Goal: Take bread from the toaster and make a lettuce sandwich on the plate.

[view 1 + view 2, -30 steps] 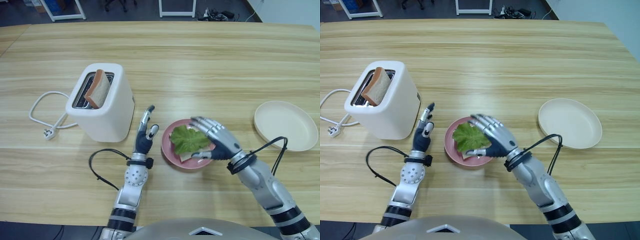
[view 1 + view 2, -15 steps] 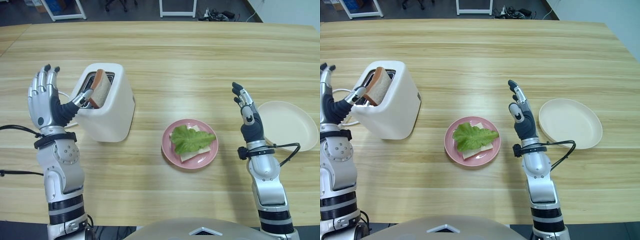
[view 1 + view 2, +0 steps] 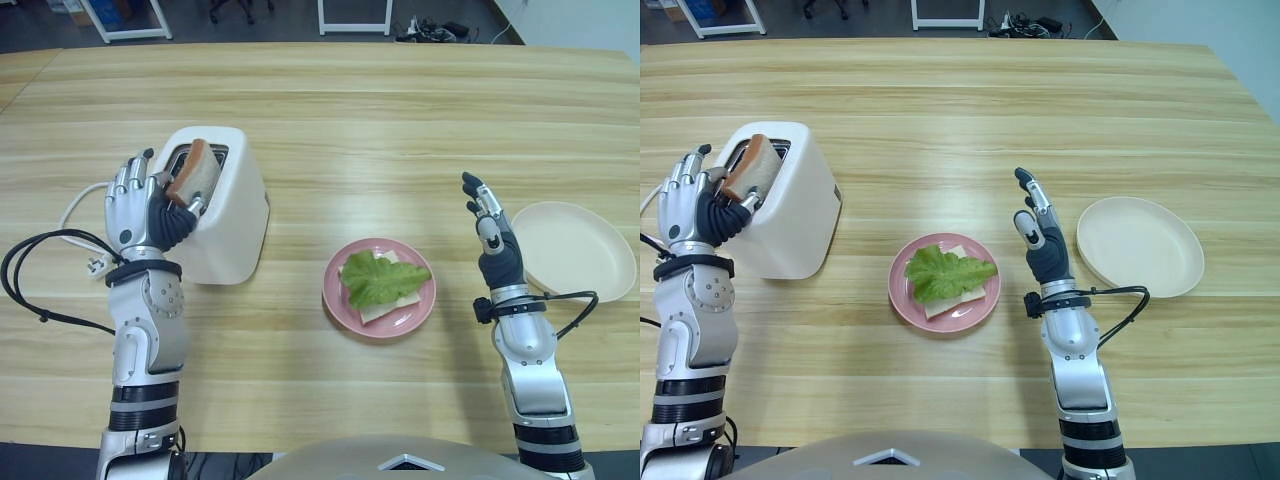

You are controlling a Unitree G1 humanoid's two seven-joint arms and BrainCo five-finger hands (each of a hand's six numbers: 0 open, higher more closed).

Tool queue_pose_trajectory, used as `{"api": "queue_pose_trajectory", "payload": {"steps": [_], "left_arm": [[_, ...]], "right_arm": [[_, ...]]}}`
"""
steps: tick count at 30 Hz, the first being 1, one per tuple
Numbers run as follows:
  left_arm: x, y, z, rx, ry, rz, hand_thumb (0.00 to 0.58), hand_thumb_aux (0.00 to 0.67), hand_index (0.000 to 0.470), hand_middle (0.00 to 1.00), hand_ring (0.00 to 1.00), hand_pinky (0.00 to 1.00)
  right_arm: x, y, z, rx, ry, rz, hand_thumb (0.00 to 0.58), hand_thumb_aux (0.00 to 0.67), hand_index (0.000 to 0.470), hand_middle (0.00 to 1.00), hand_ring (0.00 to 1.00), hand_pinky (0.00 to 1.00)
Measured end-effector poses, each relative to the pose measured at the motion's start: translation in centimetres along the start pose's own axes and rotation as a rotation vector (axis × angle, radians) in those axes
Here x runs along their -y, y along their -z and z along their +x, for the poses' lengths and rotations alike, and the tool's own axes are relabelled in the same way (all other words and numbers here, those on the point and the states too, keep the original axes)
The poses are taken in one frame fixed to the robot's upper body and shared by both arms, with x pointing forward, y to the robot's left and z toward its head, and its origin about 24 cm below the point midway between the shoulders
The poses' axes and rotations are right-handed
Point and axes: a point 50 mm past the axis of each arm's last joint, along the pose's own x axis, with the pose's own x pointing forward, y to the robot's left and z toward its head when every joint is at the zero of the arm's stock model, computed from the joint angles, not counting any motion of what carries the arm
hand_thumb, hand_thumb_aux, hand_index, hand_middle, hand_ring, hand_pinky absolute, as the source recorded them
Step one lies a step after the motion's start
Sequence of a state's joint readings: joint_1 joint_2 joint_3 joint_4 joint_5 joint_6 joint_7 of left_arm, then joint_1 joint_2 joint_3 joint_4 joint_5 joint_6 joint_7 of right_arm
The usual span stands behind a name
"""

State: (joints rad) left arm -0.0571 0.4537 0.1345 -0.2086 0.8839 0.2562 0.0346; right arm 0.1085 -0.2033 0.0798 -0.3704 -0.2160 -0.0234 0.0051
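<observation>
Toaster [image 3: 225,235] stands upright on table [image 3: 400,130], left of centre, white. Bread [image 3: 195,172] sits tilted in its slot, top end sticking out. L hand [image 3: 145,205] is up at toaster's left top edge, touching bread's near end; can't tell whether it actually grips it. Cord [image 3: 80,205] loops on the table left of toaster, plug [image 3: 97,265] lying just beside L wrist.

Pink plate [image 3: 340,305] is near the front edge, mid-table, a bit right of toaster and apart from it. On it lies a flat slice [image 3: 385,310] w/ lettuce [image 3: 380,278] on top; the leaf covers most of the slice and its tip reaches toward plate's right rim. No top slice on it yet.

R hand [image 3: 493,240] is held upright, released, fingers straight and pointing away from robot, grasping nothing. It is btw pink plate and cream plate [image 3: 570,250], nearer the latter, touching neither. Cream plate sits at right side of table, nothing in it.
</observation>
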Motion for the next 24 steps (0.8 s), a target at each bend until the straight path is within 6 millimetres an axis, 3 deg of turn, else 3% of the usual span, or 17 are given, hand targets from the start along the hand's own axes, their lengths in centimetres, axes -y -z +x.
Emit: {"api": "queue_pose_trajectory", "payload": {"steps": [4,7,9,12,14,16,18,21,24], "left_arm": [[-0.6,-0.6,-0.2,0.031,-0.06,-0.025,0.58,0.67,0.47,1.0,1.0,1.0],[-2.0,-1.2,-0.3,0.08,-0.214,-0.069,0.58,0.67,0.47,1.0,1.0,1.0],[-4.0,-2.1,-0.6,0.142,-0.411,-0.114,0.58,0.67,0.47,1.0,1.0,1.0],[-8.9,-3.6,-2.2,0.284,-0.788,-0.246,0.58,0.67,0.47,1.0,1.0,1.0],[-10.5,-4.7,-3.2,0.382,-0.869,-0.398,0.58,0.67,0.47,1.0,1.0,1.0],[-10.4,-5.6,-3.4,0.445,-0.769,-0.583,0.58,0.67,0.47,1.0,1.0,1.0],[-8.8,-7.2,-3.4,0.505,-0.534,-0.833,0.58,0.67,0.47,1.0,1.0,1.0],[-5.2,-9.5,-3.8,0.511,-0.109,-1.177,0.58,0.67,0.47,1.0,1.0,1.0],[-1.1,-11.6,-4.8,0.478,0.224,-1.261,0.58,0.67,0.47,1.0,1.0,1.0]], "right_arm": [[0.0,0.1,0.0,-0.007,-0.002,-0.001,0.0,0.0,0.0,0.0,0.0,0.0],[0.0,0.2,0.0,-0.013,-0.001,-0.001,0.0,0.0,0.0,0.0,0.0,0.0],[0.0,0.2,0.0,-0.019,-0.001,-0.001,0.0,0.0,0.0,0.0,0.0,0.0],[-0.1,0.4,0.0,-0.026,-0.001,0.001,0.0,0.0,0.0,0.0,0.0,0.0],[-0.1,0.6,0.0,-0.035,-0.001,0.003,0.0,0.0,0.0,0.0,0.0,0.0],[0.0,0.7,0.0,-0.04,0.008,0.002,0.0,0.0,0.0,0.0,0.0,0.0],[0.2,0.8,0.1,-0.043,0.018,0.0,0.0,0.0,0.0,0.0,0.0,0.0],[1.0,1.5,0.2,-0.068,0.05,-0.009,0.0,0.0,0.0,0.0,0.0,0.0],[2.0,1.9,0.3,-0.083,0.089,-0.012,0.0,0.0,0.0,0.0,0.0,0.0]]}}
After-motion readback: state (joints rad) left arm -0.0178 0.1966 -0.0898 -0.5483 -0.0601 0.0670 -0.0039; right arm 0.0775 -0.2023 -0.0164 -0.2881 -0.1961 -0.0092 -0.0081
